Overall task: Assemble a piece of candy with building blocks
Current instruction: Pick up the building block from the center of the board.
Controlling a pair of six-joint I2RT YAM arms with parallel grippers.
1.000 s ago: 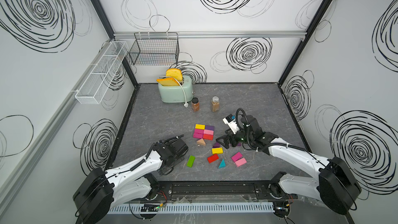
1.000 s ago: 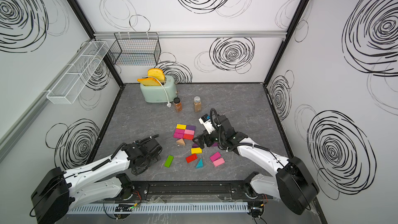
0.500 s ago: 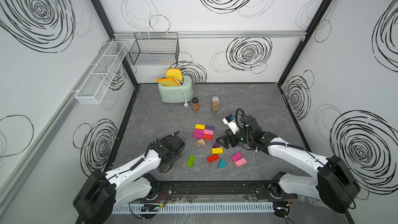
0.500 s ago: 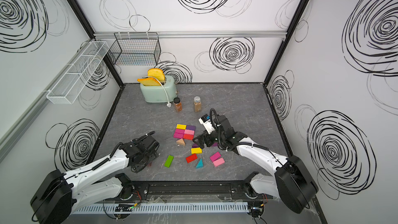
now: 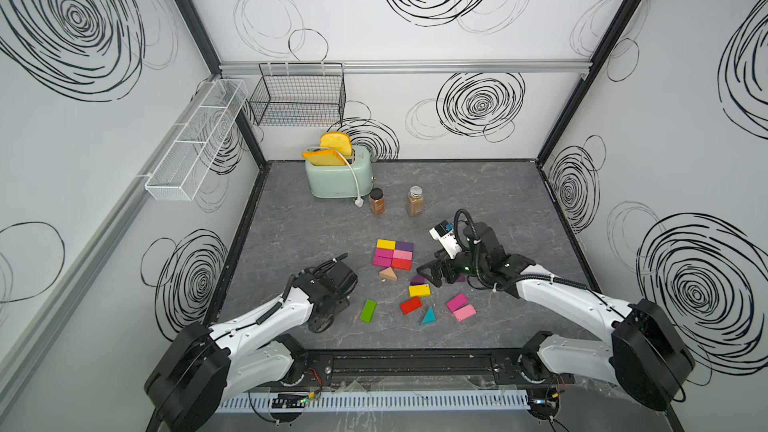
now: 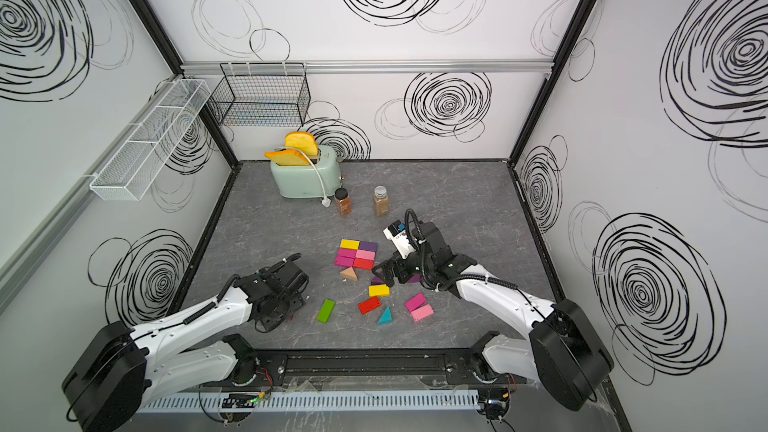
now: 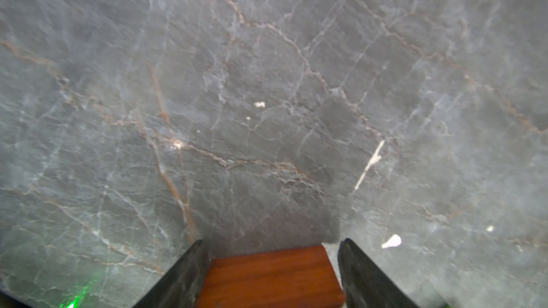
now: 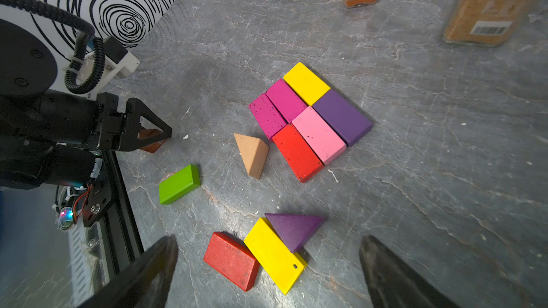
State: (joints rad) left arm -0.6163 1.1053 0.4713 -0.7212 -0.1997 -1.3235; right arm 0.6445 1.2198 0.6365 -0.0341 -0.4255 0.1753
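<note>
Six building blocks form a flat rectangle (image 5: 392, 254): yellow, purple, pink, red and two magenta bricks. A tan wedge (image 5: 388, 274) lies beside it. My left gripper (image 7: 269, 242) points down at the floor, its jaws either side of a brown wedge (image 7: 272, 277); one finger touches it and a thin gap shows at the other. My right gripper (image 8: 269, 238) stands open above a purple wedge (image 8: 293, 229), a yellow brick (image 8: 274, 257) and a red brick (image 8: 231, 260). Green (image 5: 368, 310), teal (image 5: 428, 315), magenta (image 5: 456, 302) and pink (image 5: 464, 312) blocks lie loose near the front.
A mint toaster (image 5: 338, 176) with toast stands at the back, two spice jars (image 5: 377, 201) (image 5: 414, 201) in front of it. A black wire basket (image 5: 299, 97) and a white rack (image 5: 191, 147) hang on the walls. The black rail (image 5: 415, 363) runs along the front edge.
My left gripper's jaws have narrowed around the brown wedge, and its wrist has shifted slightly left. The right arm and the blocks have not moved.
</note>
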